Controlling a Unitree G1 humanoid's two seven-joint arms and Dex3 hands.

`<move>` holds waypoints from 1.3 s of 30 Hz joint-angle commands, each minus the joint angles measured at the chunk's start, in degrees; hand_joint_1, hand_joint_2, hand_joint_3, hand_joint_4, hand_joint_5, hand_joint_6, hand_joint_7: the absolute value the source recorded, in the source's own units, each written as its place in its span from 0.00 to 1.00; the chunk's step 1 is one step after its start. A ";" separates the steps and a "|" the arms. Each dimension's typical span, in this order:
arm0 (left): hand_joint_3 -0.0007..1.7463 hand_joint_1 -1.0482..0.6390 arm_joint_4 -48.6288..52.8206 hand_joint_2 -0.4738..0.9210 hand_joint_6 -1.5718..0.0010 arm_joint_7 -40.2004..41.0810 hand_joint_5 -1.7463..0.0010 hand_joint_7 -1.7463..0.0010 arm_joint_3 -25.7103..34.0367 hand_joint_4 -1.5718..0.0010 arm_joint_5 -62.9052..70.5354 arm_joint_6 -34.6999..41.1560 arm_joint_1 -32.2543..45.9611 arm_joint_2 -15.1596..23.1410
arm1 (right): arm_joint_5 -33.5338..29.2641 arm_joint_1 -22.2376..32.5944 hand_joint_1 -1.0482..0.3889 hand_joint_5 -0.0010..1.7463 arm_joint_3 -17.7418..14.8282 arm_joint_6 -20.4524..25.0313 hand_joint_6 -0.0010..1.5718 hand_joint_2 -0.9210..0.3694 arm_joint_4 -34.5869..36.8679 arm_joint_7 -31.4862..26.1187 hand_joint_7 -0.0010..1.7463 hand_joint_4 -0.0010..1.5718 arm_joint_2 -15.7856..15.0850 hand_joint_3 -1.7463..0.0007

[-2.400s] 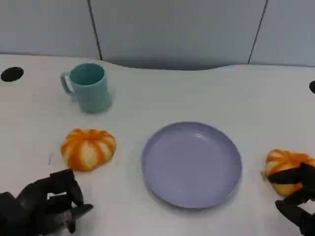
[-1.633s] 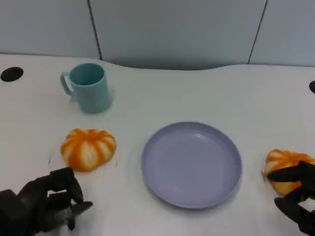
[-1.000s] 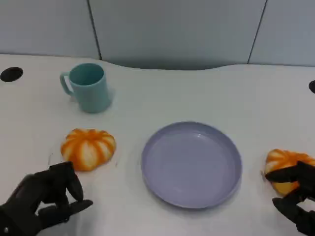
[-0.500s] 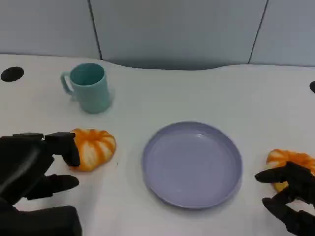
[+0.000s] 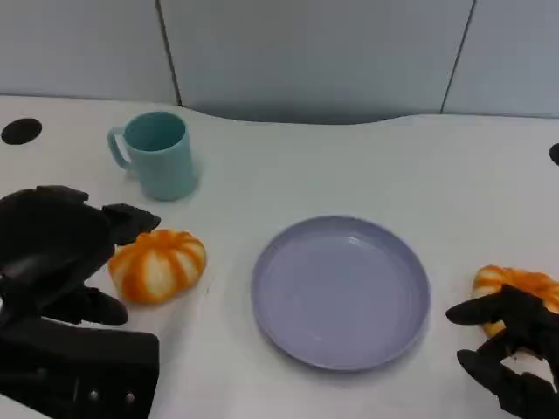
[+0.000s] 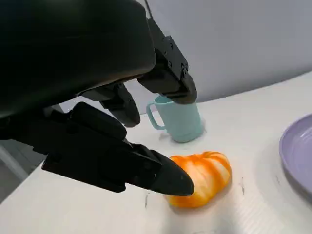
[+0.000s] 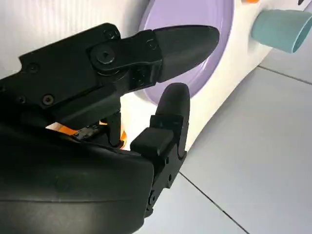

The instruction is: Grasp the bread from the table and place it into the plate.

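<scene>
Black left hand (image 5: 61, 253), fingers spread and holding nothing, hovers just beside the orange bread (image 5: 157, 264) on the white table (image 5: 349, 166), left of the purple plate (image 5: 341, 292). Right hand (image 5: 511, 349), also unclenched and holding nothing, sits by a second bread (image 5: 515, 284).

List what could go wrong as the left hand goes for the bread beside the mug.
1. The left hand is open beside the bread without gripping it; closing off-centre could push the round loaf away across the table.
2. The mug stands just beyond the bread, so a fingertip might knock it.
3. The plate has a raised rim that a low carry might clip.
</scene>
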 commanded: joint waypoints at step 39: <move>0.00 0.17 37.78 0.93 0.84 -2.01 0.83 0.99 -23.55 0.97 4.63 10.09 -26.86 -8.33 | 0.76 2.31 0.51 0.73 -1.16 2.44 0.34 0.00 -4.53 0.12 0.55 0.37 -0.75 0.84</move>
